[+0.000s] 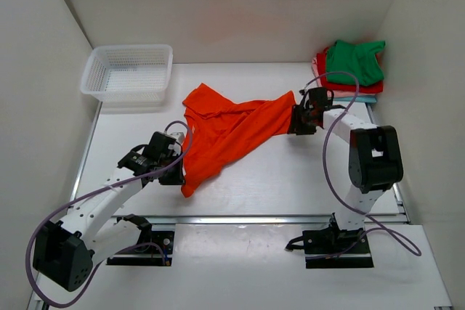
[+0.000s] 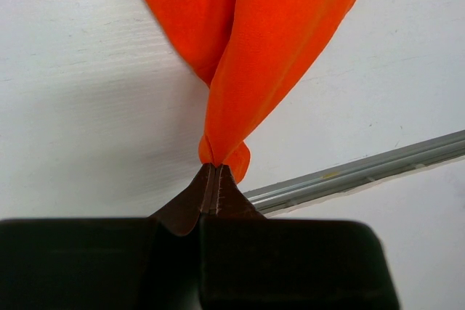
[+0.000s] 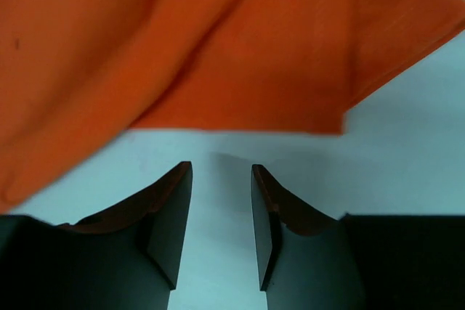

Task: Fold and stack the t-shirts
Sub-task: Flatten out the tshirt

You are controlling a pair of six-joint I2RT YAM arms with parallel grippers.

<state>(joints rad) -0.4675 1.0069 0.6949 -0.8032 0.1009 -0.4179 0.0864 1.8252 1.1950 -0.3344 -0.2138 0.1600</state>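
A bright orange t-shirt [image 1: 232,132] lies crumpled across the middle of the table. My left gripper [image 1: 178,168] is shut on its near-left corner; in the left wrist view the closed jaws pinch a bunched tip of orange cloth [image 2: 218,154]. My right gripper [image 1: 298,125] is open and empty at the shirt's right end; in the right wrist view the orange cloth [image 3: 240,49] lies just beyond the fingertips, with bare table between the jaws. A stack of folded shirts, green [image 1: 354,62] on top of red, pink and light blue, sits at the back right.
A white plastic mesh basket [image 1: 129,72] stands at the back left. A metal rail [image 1: 276,218] runs along the table's near edge, also in the left wrist view [image 2: 363,172]. White walls close in both sides.
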